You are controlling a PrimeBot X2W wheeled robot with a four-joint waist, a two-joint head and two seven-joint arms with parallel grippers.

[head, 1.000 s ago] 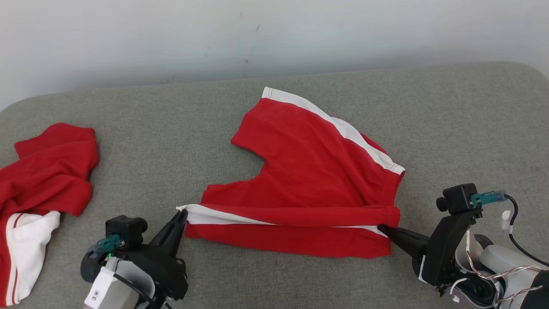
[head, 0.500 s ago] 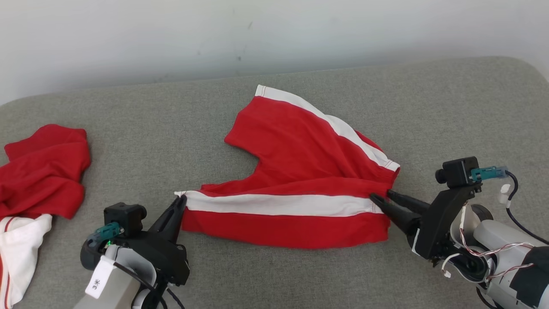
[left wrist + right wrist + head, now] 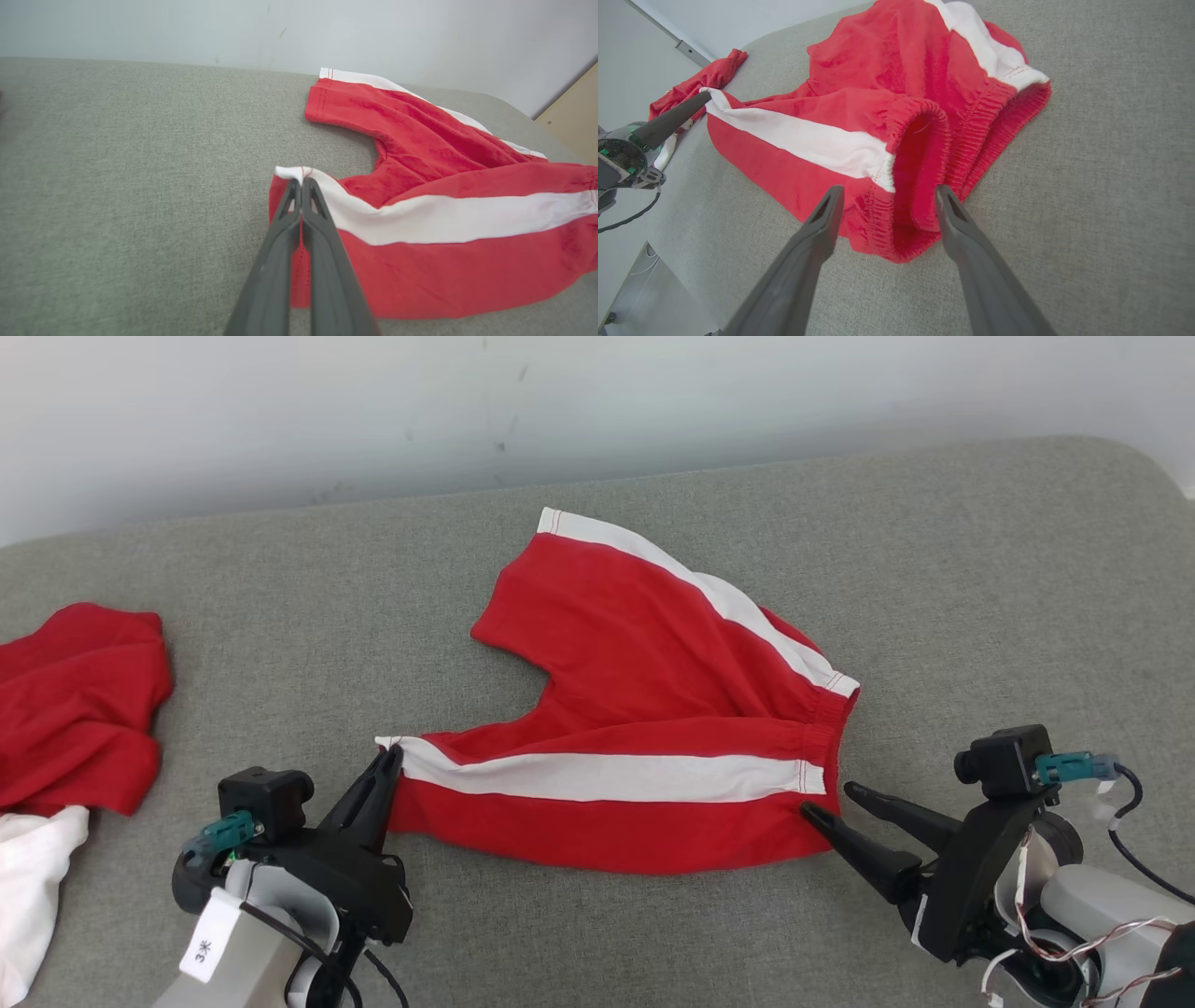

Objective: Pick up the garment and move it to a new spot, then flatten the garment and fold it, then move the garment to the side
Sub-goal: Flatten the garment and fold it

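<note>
Red garment [image 3: 644, 709]: shorts with white side stripes, mid-frame on the grey counter [image 3: 980, 569]; one leg fans toward the top of the frame, the other lies along the bottom.
Long axis: the lower leg's white stripe runs left to right, with the hem at frame left and the elastic waistband at frame right.
Left gripper [image 3: 392, 756]: fingers clenched on the white hem corner, so you've got that end pinned.
Right gripper [image 3: 826, 799]: fingers spread wide and holding nothing, tips just beside the waistband's lower corner; the cloth lies up and left of them.
Look of it: the waistband gapes toward your right wrist view, and soft folds bunch where the legs meet. Not flat yet, I'd say.
Coming move: probably a fresh bite on the waistband; your right arm is the nearer one.
Other cloth [image 3: 75, 709]: a red heap at far left, well apart.
</note>
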